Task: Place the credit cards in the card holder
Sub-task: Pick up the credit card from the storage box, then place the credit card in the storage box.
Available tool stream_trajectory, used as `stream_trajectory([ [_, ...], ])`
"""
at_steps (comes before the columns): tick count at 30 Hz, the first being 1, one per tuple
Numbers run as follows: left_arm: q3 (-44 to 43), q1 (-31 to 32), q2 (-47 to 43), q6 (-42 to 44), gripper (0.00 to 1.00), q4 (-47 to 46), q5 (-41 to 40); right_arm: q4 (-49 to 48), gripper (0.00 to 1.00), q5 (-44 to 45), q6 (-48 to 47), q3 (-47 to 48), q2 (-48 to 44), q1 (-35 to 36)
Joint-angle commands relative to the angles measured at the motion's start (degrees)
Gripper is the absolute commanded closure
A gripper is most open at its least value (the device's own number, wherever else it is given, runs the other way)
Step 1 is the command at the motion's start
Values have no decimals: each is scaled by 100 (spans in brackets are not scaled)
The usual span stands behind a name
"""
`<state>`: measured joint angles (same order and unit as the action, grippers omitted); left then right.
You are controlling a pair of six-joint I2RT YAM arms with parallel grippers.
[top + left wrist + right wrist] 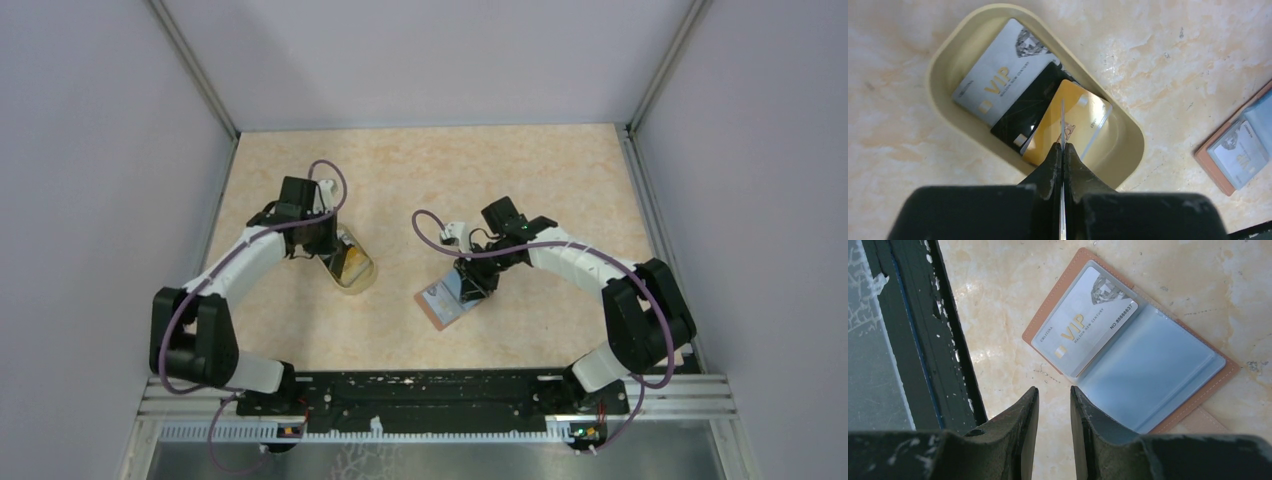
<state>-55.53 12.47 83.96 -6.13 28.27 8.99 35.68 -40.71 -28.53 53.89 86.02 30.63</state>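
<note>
Pinching a thin card [1062, 117] seen edge-on, the left gripper [1062, 149] is clenched above the yellowish cup [943, 65] in the centre of the left wrist view. Under it three more credit cards lie in the cup: a silver card [998, 75], a black card [1030, 110] and a gold card [1083, 112]. The right gripper [1054, 396] is partly released, with nothing between its fingers, low over the open card holder [1158, 360]. One VIP card [1088, 315] sits in the holder's upper-left pocket and the other pocket is empty. I judge one is done and four are left.
</note>
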Motion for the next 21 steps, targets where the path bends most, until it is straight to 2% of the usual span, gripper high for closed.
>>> stream_trajectory([
  [1, 228, -16, -831, -579, 100, -338, -693, -41, 70, -317, -134, 262, -74, 59],
  [5, 517, -16, -1302, -1053, 100, -499, -1011, -95, 70, -420, -132, 219, -142, 66],
  [13, 733, -16, -1730, -2105, 100, -617, -1014, -129, 70, -624, -139, 195, -228, 66],
  [15, 944, -15, -2076, -2382, 100, -844, -560, -194, 69, -893, -85, 176, -339, 66],
  [17, 1298, -16, -2554, -2697, 100, -1268, 232, -330, 69, -1265, 130, 158, -497, 66],
  [18, 1528, -16, -2795, -2911, 100, -1778, 707, -466, 67, -1467, 323, 132, -636, 66],
  [20, 2257, -16, -3273, -3687, 100, -3107, 1840, -979, 56, -1860, 939, -20, -877, 66],
  [21, 2684, -12, -3499, -4174, 100, -3863, 2115, -1270, 50, -2004, 1251, -120, -1015, 72],
])
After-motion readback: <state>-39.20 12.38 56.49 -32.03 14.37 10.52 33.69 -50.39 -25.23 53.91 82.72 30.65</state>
